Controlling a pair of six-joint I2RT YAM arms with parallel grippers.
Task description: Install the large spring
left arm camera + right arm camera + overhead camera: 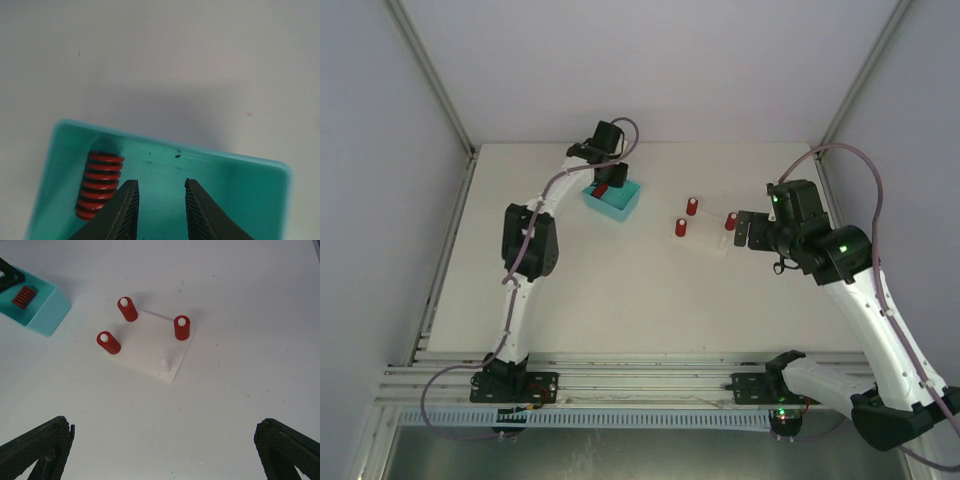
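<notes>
Count, springs: We count four red ones. One large spring lies in a bin, and three mounted springs each sit on a peg.
Count, pegs: There are four white pegs on one white plate. The bare peg stands at the plate's 5 o'clock corner in the right wrist view, and the filled ones stand at 11, 8 and 2 o'clock.
Count, bins and arms: We see one teal bin and two arms.
Large spring, look: It has bright red coils with dark gaps between the turns, and it lies on its side.
Large spring, place: It rests on the bin floor along the wall at 9 o'clock in the left wrist view, just beside the left finger. We cannot tell whether they touch.
Left gripper: It hangs over the bin with its jaws a narrow gap apart, and nothing is between them.
Right gripper: It is spread wide and holds nothing, with the plate at its 12 o'clock and well apart.
Bin to plate: In the top view the bin lies at the plate's 10 o'clock.
Surface: The white tabletop is matte with a few small specks.
Room: Pale grey walls with metal corner posts surround the table, and a slotted rail runs along the near edge.
</notes>
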